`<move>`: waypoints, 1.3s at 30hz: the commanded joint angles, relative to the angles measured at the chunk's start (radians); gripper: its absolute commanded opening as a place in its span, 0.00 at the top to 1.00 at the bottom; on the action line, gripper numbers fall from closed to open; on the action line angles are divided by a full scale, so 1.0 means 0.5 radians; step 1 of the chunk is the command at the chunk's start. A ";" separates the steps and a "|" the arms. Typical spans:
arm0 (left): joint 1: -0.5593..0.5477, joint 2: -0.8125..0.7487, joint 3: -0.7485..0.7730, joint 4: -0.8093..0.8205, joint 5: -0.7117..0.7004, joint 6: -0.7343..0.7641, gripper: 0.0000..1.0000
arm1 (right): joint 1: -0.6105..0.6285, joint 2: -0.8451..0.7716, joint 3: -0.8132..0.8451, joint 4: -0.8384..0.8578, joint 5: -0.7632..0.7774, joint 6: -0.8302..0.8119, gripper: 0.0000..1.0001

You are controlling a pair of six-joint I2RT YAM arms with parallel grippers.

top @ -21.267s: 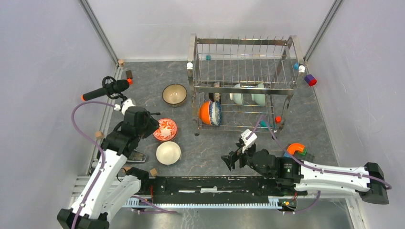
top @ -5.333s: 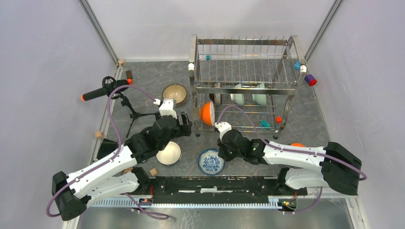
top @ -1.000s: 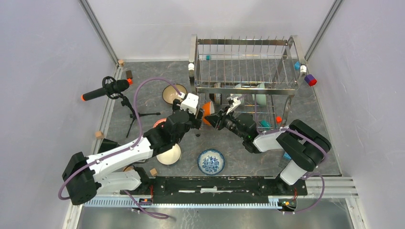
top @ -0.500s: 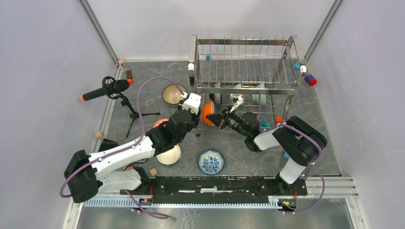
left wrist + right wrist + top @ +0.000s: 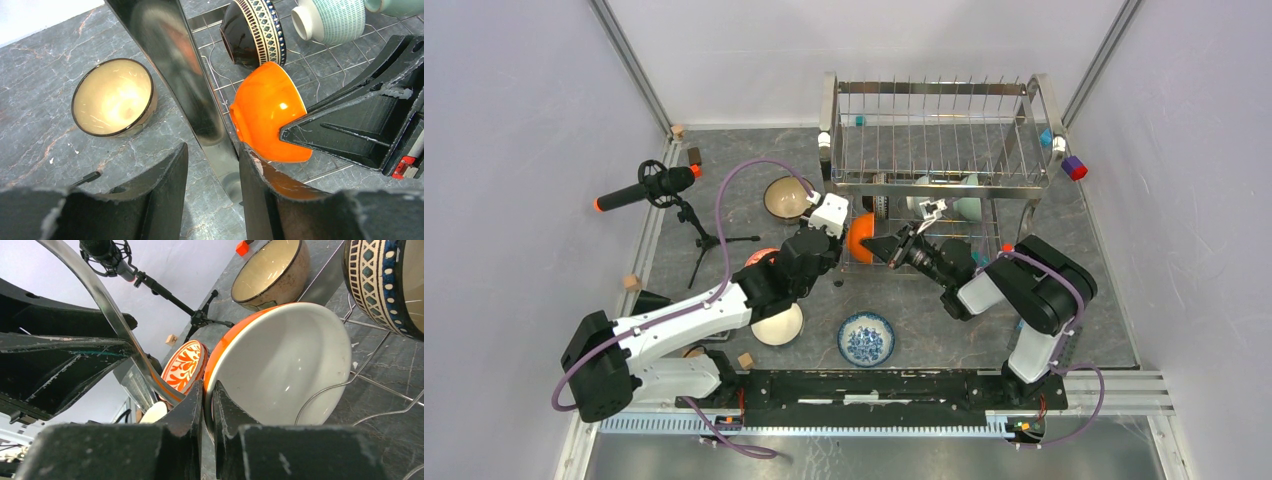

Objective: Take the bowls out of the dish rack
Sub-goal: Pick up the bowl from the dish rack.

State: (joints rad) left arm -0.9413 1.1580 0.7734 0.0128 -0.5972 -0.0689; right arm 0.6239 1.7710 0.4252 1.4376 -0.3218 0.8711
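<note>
Robot lab cell. Plain pale walls (image 5: 514,150); aluminium posts (image 5: 629,62) at 11 and 1 o'clock; mic (image 5: 646,187) on tripod at 10; slotted rail (image 5: 874,425) at 6, robot arms (image 5: 674,325) bolted there.

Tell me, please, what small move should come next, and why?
Probably the right tool should lift the orange bowl a little. It is shut on the rim, yet the bowl stands among the wires of the rack, and the left tool straddles the rack's leg, not the bowl.
</note>
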 commanded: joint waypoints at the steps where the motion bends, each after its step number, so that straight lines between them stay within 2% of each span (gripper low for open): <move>1: 0.028 0.010 0.061 -0.016 -0.168 0.049 0.52 | 0.007 0.037 -0.007 0.716 -0.121 0.233 1.00; 12: 0.026 0.004 0.060 -0.016 -0.173 0.046 0.52 | 0.003 0.047 -0.005 1.029 -0.103 0.467 1.00; 35: 0.026 -0.054 0.049 -0.016 -0.168 0.034 0.52 | 0.005 -0.126 0.026 1.015 -0.114 0.520 1.00; 39: 0.027 -0.057 0.056 -0.016 -0.168 0.033 0.49 | 0.004 -0.176 0.025 0.969 -0.141 0.525 1.00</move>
State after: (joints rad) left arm -0.9421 1.1553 0.7734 0.0105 -0.5976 -0.0692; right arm 0.6243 1.7412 0.4255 1.4792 -0.3660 1.1252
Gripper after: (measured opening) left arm 0.489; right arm 0.115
